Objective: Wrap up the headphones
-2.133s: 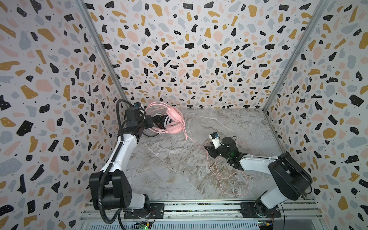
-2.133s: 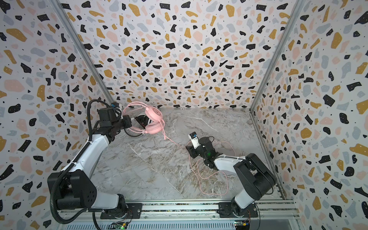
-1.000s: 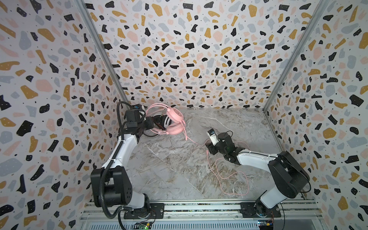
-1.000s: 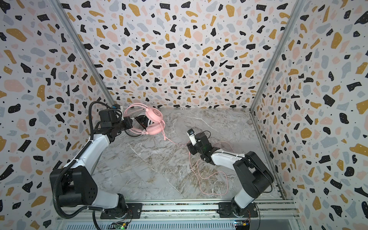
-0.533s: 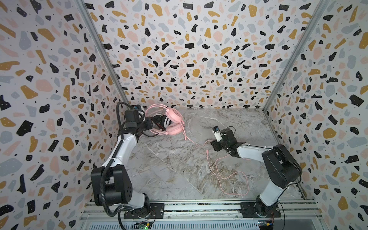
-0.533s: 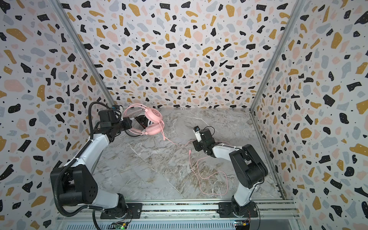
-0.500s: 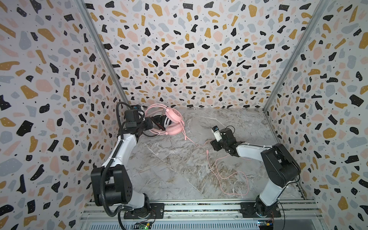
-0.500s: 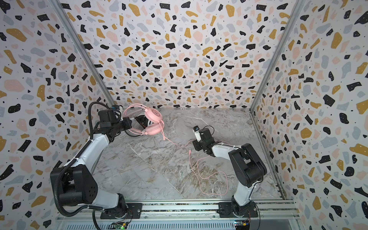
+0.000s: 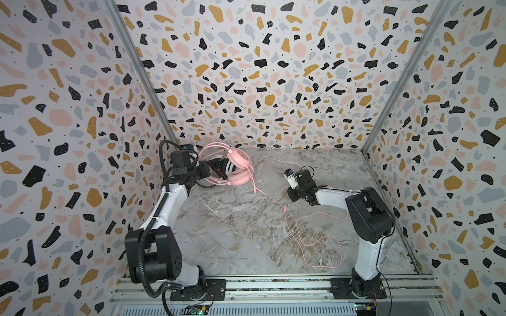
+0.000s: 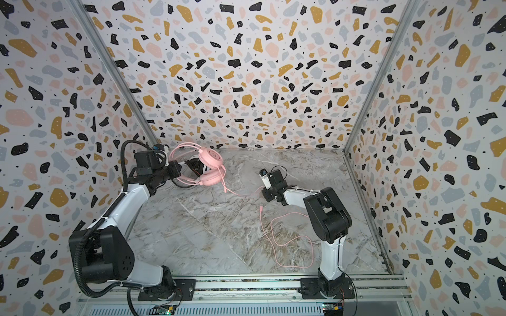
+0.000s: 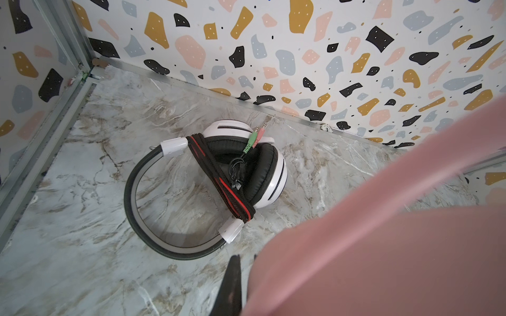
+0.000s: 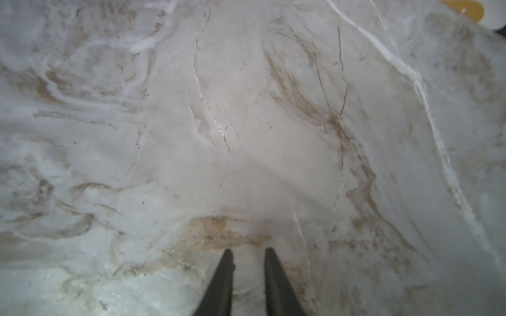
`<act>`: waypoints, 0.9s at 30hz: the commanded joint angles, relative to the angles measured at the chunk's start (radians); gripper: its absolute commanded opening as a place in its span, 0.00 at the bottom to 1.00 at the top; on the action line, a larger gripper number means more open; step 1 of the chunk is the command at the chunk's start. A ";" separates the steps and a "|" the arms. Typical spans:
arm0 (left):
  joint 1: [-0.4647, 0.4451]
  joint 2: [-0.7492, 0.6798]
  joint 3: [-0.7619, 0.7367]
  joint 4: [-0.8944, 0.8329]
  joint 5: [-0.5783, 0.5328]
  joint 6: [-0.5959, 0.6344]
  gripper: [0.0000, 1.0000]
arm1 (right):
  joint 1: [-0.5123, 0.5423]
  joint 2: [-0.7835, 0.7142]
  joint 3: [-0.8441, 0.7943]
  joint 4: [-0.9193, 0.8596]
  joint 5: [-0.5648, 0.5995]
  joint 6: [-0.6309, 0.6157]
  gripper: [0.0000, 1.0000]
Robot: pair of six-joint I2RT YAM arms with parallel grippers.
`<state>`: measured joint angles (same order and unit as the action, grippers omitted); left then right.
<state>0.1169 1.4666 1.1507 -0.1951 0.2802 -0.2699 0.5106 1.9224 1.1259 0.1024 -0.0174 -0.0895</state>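
Note:
The pink headphones hang raised at the back left, and my left gripper is shut on their headband, which fills the left wrist view as a pink blur. Below them the white headphones lie on the table, a black-and-red cable wound across the ear cups. The pink cable runs from the pink headset across the marble and under my right gripper. That gripper points down at the table, its fingers drawn close together.
The marble table is boxed in by terrazzo-patterned walls at the back and both sides. Loose pink cable loops lie front right beside the right arm's base, with the plug end just in front of the right gripper.
My right gripper has shifted back, come down close to the table and closed its jaws from wide apart. The left arm with the pink headphones has held still.

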 commanded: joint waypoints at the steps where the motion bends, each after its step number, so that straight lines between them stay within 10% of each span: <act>1: 0.004 -0.003 0.034 0.067 0.041 -0.027 0.00 | -0.001 -0.064 0.008 -0.027 -0.025 0.011 0.03; 13: -0.013 0.028 0.023 0.077 0.048 -0.058 0.00 | 0.003 -0.432 -0.050 -0.070 -0.056 0.063 0.04; 27: -0.270 0.135 0.133 -0.119 -0.166 0.085 0.00 | 0.095 -0.689 0.013 -0.187 -0.119 0.070 0.06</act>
<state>-0.1238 1.6032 1.2274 -0.3141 0.1513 -0.2104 0.5892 1.2778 1.0977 -0.0513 -0.1104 -0.0277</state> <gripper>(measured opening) 0.088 0.058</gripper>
